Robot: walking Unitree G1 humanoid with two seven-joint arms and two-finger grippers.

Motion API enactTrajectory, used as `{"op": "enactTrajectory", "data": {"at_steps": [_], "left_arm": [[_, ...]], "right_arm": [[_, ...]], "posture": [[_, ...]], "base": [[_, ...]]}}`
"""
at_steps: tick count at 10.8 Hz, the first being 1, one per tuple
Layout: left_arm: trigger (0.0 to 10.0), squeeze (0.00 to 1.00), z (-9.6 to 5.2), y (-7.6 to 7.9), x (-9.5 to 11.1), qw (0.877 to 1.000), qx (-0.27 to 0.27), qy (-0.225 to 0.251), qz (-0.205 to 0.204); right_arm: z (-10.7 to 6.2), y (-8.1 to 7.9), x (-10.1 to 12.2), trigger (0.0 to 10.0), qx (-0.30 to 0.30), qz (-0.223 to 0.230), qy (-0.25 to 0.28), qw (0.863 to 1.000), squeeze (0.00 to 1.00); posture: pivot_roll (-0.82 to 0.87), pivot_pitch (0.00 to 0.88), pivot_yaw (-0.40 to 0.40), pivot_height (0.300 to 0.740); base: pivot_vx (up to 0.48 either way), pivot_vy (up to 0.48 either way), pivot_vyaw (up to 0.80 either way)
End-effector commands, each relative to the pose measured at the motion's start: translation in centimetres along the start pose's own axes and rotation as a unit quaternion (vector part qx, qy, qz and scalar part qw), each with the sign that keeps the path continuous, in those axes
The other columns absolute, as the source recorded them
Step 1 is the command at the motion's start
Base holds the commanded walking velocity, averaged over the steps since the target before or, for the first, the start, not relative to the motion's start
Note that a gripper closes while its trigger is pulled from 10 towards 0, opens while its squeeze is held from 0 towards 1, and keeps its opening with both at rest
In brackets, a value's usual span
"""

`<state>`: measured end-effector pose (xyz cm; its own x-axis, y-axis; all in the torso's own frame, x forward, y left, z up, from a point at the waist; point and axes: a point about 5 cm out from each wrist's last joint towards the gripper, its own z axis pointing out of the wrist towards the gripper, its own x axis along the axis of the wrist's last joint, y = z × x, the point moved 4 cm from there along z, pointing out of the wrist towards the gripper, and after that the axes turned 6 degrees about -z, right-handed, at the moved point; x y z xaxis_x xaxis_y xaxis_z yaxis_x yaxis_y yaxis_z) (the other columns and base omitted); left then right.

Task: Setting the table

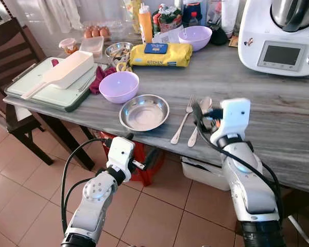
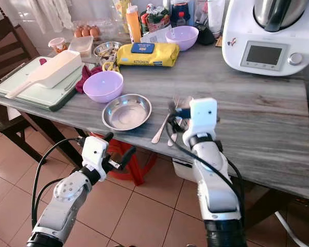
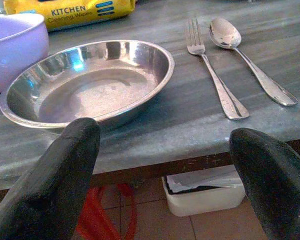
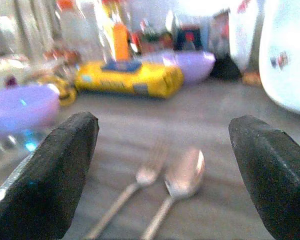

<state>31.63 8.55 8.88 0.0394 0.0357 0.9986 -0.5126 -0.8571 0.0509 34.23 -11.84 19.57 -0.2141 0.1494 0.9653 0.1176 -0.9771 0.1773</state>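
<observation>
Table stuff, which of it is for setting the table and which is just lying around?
For the job:
- steel plate
- fork
- spoon
- near purple bowl
- right gripper, open over the cutlery
- left gripper, open in front of the table edge

Lying about:
- yellow wipes pack
- far purple bowl
- cutting board
- white kitchen machine
- eggs

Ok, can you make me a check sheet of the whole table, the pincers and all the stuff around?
Surface: grey table, wood-grain top.
Job's things: steel plate near front edge; fork and spoon side by side to its right; purple bowl behind plate.
Clutter: yellow wipes pack, second purple bowl, orange bottle, eggs, tray with white scoop, white kitchen machine.
Grippers: left pincer open, in front of table edge; right pincer open, above cutlery.
Cables: black, along both arms.
Surroundings: tiled floor, wooden chair.
</observation>
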Motion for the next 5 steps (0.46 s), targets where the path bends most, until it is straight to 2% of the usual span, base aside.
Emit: {"op": "enactTrajectory", "data": {"at_steps": [1,3,5], "left_arm": [[10.0,0.0,-0.1,-0.3,-0.1,1.0,0.0,-0.004,0.007],[10.0,0.0,-0.3,-0.4,-0.2,1.0,0.001,-0.004,0.008],[10.0,0.0,-0.6,-1.2,0.6,1.0,0.015,0.007,0.006]], "right_arm": [[-0.4,-0.7,1.5,10.0,0.014,-0.013,0.038,0.999,0.0],[-1.3,-0.5,2.9,10.0,0.003,-0.061,0.073,0.995,0.0],[-3.6,1.0,2.2,10.0,-0.029,-0.06,0.063,0.996,0.0]], "posture": [[-0.1,0.077,0.161,0.74],[-0.11,0.078,0.159,0.74],[-0.11,0.081,0.156,0.74]], "base": [[0.0,0.0,0.0],[0.0,0.0,0.0],[0.0,0.0,0.0]]}}
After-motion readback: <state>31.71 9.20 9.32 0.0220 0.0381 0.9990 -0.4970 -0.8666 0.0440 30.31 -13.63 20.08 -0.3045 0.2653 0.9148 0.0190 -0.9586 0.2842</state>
